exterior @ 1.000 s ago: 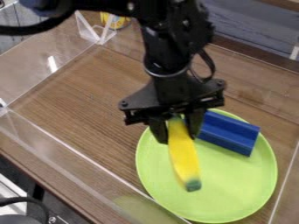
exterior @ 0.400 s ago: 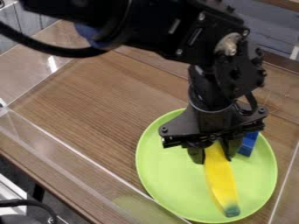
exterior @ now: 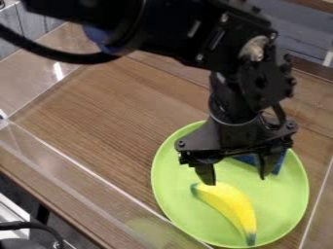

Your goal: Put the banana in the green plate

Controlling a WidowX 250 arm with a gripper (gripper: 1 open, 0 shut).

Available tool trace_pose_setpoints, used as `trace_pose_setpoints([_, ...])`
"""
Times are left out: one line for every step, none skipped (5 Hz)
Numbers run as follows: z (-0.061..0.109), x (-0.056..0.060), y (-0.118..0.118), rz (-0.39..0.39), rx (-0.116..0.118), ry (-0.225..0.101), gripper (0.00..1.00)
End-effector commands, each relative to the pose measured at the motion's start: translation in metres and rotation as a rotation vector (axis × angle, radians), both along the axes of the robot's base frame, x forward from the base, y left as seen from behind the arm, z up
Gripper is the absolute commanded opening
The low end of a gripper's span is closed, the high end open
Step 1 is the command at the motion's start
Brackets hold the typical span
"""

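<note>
The yellow banana [exterior: 231,208] lies flat on the lime-green plate [exterior: 172,185], toward the plate's near right side, its dark tip pointing to the lower right. My black gripper [exterior: 239,169] hovers just above the plate's middle, pointing down, its two fingers spread wide and nothing between them. The banana lies just below and in front of the fingers, apart from them. A blue block [exterior: 252,158] sits on the plate behind the gripper, mostly hidden by it.
The plate rests on a brown wooden tabletop [exterior: 104,107] enclosed by clear plastic walls [exterior: 39,156]. The arm's black body [exterior: 196,39] reaches in from the upper left. Bare wood lies to the plate's left.
The gripper carried the banana to the right over the plate, then opened. The banana dropped from the fingers and now lies flat on the plate.
</note>
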State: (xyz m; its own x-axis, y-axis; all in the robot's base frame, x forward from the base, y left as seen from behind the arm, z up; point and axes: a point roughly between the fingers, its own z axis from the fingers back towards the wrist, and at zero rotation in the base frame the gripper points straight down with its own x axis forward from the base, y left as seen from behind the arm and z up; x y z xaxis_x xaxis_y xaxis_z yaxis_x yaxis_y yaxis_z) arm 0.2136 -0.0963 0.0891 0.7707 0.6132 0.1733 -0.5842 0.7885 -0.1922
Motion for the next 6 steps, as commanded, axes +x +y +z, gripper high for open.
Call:
trace_pose_setpoints([0.009,0.006,0.002,-0.005,-0.008,-0.03,1.0])
trace_pose_setpoints([0.009,0.006,0.005,-0.018,0.001,-0.026,1.0])
trace_pose_setpoints([0.009,0.007,0.008,-0.032,0.01,-0.022,1.0])
trace_pose_setpoints([0.01,0.008,0.011,-0.044,0.018,-0.019,1.0])
trace_pose_setpoints([0.01,0.009,0.014,-0.053,0.023,-0.017,1.0])
trace_pose_setpoints([0.01,0.009,0.016,-0.06,0.026,-0.014,1.0])
